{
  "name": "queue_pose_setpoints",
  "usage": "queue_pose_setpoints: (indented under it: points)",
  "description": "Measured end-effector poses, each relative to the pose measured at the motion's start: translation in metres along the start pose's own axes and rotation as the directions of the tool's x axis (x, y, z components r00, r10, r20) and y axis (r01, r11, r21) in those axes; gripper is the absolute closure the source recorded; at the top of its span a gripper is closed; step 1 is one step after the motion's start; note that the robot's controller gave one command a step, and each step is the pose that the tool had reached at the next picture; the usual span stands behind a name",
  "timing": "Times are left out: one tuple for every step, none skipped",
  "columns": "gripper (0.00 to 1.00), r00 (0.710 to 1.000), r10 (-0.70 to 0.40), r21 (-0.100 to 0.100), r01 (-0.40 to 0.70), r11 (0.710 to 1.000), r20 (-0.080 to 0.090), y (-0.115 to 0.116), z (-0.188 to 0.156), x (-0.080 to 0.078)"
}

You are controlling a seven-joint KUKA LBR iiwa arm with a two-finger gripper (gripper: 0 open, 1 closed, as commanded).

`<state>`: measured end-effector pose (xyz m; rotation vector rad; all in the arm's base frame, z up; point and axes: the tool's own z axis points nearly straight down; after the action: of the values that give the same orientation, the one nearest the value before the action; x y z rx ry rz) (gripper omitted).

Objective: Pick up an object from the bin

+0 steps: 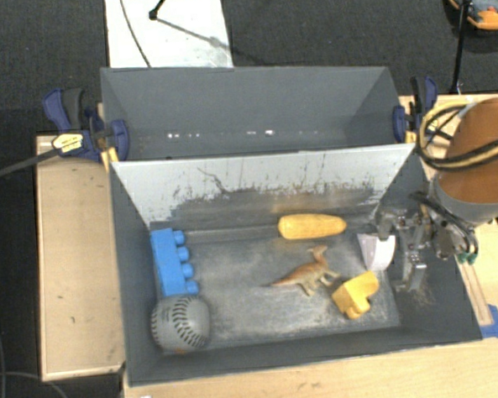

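Note:
My gripper [408,258] hangs low at the bin's right side, over the sloping right wall. Just to its left, touching or nearly touching it, lies a small white and lilac thing [377,252]. A yellow block-shaped toy [355,294] sits on the floor a little below and left of that. A brown toy dinosaur [306,274] stands left of the yellow toy. A yellow corn cob [312,226] lies against the back of the floor, up and left of the gripper.
A blue building block [172,262] stands along the left wall. Below it, a grey baseball [181,323] rests in the front left corner. The arm with its orange cover and cables comes in over the right rim.

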<state>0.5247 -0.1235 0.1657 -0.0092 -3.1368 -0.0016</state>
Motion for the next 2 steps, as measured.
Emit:
queue_pose_setpoints:
  points:
    - [0.00, 1.000, -0.004, 0.002, 0.004, 1.000, 0.008, 0.001, -0.005, -0.002]
    - [0.00, 0.986, -0.165, 0.006, 0.165, 0.986, 0.014, 0.012, 0.030, 0.004]
